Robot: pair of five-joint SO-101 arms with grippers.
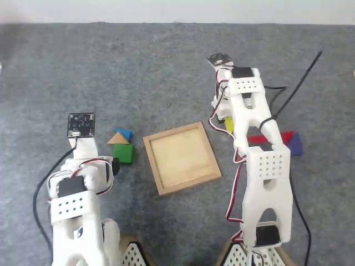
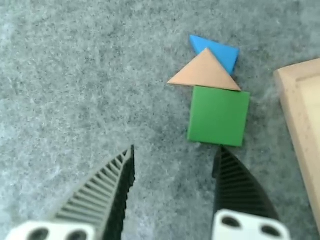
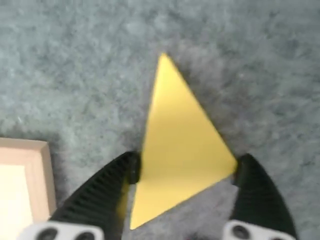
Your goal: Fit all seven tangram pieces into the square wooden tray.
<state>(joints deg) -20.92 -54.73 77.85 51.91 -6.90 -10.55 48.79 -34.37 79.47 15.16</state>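
Yellow is the colour of the piece in the right gripper (image 3: 189,162). Its jaws are partly open, and they look to press on both sides of the yellow triangle (image 3: 177,145). The triangle lies flat on the grey surface (image 1: 138,72), just beside one corner of the wooden tray (image 1: 182,158). The tray sits in the middle of the surface with nothing in it yet.

The left gripper (image 2: 175,152) is wide open and holds nothing. It hangs over bare surface just beside the green square (image 2: 218,116). A tan triangle (image 2: 205,72) touches that square, and a blue triangle (image 2: 220,50) pokes out behind it. All three lie toward the left edge.

One jaw seems to hold only a pointy corner. I think the triangle could twist or slip out when lifted. It could also land tilted on the tray's rim.
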